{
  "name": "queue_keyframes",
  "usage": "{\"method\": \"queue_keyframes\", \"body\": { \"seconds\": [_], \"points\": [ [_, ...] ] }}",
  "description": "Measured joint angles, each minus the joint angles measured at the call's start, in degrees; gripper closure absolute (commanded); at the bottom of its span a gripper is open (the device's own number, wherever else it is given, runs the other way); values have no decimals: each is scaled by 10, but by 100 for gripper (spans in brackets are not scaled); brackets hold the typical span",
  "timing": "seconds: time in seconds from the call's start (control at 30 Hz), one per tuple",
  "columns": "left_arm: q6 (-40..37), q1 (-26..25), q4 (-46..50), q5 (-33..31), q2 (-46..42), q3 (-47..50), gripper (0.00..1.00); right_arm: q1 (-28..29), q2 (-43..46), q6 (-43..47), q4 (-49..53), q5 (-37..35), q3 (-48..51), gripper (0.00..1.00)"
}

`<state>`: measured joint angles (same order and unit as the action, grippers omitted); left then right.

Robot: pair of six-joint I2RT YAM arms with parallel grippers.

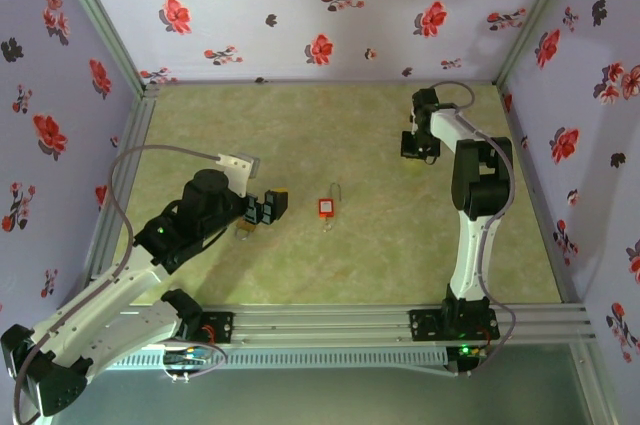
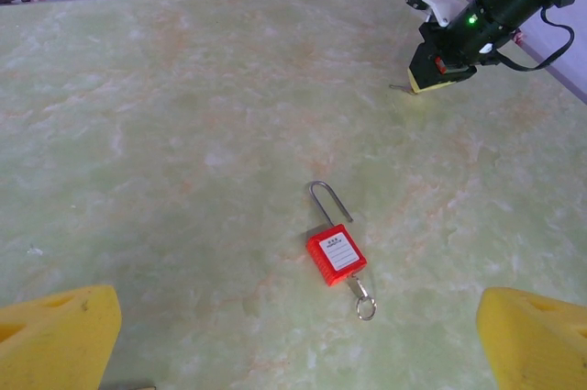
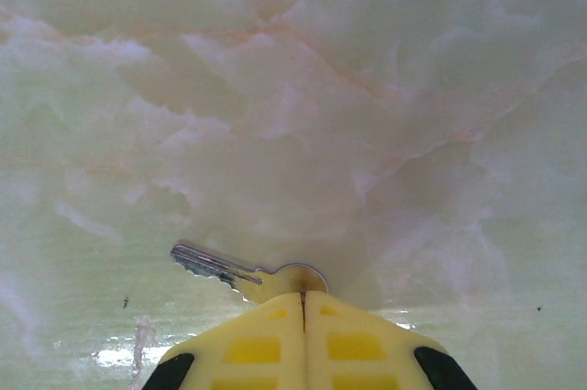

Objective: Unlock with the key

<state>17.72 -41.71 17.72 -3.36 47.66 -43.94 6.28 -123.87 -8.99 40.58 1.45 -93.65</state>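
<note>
The key (image 3: 225, 269) is small and silvery. Its toothed blade points left over the tabletop, and its round head is pinched between the yellow fingertips of my right gripper (image 3: 304, 297), which is shut on it. That gripper (image 1: 420, 151) is low at the far right of the table. The red padlock (image 1: 326, 207) lies flat mid-table with its thin shackle (image 2: 323, 202) pointing away, and a small metal tab with a ring (image 2: 361, 298) sticks out of its base. My left gripper (image 2: 293, 339) is open just short of the red padlock, its yellow fingers (image 2: 55, 335) wide apart.
A small brass-coloured object (image 1: 244, 232) lies under the left wrist. Flower-patterned walls (image 1: 320, 15) close the table on three sides, and an aluminium rail (image 1: 400, 320) runs along the near edge. The right arm's gripper (image 2: 438, 73) shows far off in the left wrist view.
</note>
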Motion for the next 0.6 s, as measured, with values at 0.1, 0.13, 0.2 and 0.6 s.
{"method": "queue_keyframes", "body": {
  "seconds": [0.1,0.13,0.2,0.6],
  "points": [
    [14,0,-9,0,1,0,0,2,13,-6,-12,7,19,100],
    [23,0,-17,1,4,0,0,3,27,-11,-17,13,35,100],
    [48,0,-38,6,17,0,1,6,60,-21,-21,26,63,100],
    [317,0,-259,61,209,-35,8,90,371,-127,-135,175,241,100]
  ]
}}
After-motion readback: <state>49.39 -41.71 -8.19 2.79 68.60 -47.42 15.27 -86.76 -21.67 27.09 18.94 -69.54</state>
